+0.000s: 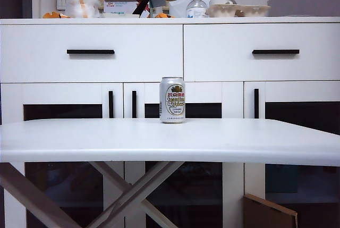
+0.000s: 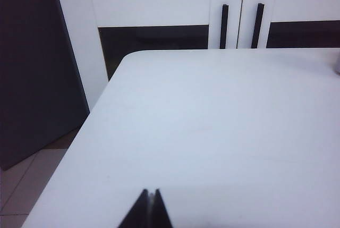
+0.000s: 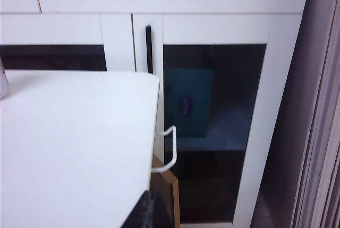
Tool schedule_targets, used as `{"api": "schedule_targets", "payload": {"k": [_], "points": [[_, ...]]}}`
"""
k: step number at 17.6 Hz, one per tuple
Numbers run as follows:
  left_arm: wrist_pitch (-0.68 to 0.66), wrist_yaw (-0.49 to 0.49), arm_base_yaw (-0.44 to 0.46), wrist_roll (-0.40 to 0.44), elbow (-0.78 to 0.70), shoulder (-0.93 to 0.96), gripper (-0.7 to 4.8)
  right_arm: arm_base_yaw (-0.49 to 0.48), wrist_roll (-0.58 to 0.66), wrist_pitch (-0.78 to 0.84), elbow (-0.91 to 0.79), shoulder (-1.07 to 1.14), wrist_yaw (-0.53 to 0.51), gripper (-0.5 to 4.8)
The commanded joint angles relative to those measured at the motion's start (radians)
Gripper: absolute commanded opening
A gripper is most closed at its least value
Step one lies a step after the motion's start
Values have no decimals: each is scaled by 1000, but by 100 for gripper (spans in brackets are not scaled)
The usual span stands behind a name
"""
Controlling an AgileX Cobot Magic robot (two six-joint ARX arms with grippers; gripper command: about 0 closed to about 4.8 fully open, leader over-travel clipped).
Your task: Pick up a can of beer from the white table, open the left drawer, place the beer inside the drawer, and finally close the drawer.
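White and smooth, the tabletop (image 1: 79, 137) has a thick round edge, with the shiny can of beer (image 1: 172, 100) upright near its far edge. Left drawer (image 1: 90, 52) is flat and shut. Left gripper (image 2: 150, 207) and right gripper (image 3: 150, 209) sit low, far from the can, fingers pressed together, holding nothing.

It looks like a home kitchen or dining corner. A long white sideboard (image 1: 170, 52) with drawers and dark-glass doors carries a clear pump bottle (image 1: 197, 5), egg cartons (image 1: 239, 10) and other household clutter.

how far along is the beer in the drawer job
Nothing looks done yet. The can of beer stands upright on the white table, untouched. The left drawer is fully shut. Nothing is in hand: the left gripper and right gripper are both shut and empty, back at the table's near edge. Left to do: pick up the can, open the drawer, put it in, close.
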Motion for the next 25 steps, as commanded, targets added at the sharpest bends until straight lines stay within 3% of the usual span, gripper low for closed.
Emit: {"api": "schedule_targets", "payload": {"k": [1, 5, 7, 8, 13, 17, 20, 24, 25], "points": [[11, -5, 0, -3, 2, 0, -6, 0, 2, 37, 5, -1, -2, -1], [1, -5, 0, -11, 2, 0, -6, 0, 31, 36, 13, -1, -2, -2], [-23, -53, 1, -154, 9, 0, -6, 0, 62, 35, 61, -1, 2, -3], [-31, -52, 1, -187, 31, 1, -6, 0, 62, 33, 113, 2, 3, -3], [-28, -100, 2, -156, 267, 130, -6, 0, 114, 39, 409, 246, 1, -3], [-15, 9, 1, -158, 481, 372, -6, 0, 137, 88, 636, 537, -113, -3], [-14, 160, 0, -158, 645, 538, -6, 1, 158, 143, 761, 710, -198, -3], [-80, 334, -1, -158, 892, 737, -6, 8, 159, 165, 913, 925, -351, -3], [-106, 354, -1, -158, 943, 772, -6, 30, 159, 166, 945, 967, -350, -3]]}}
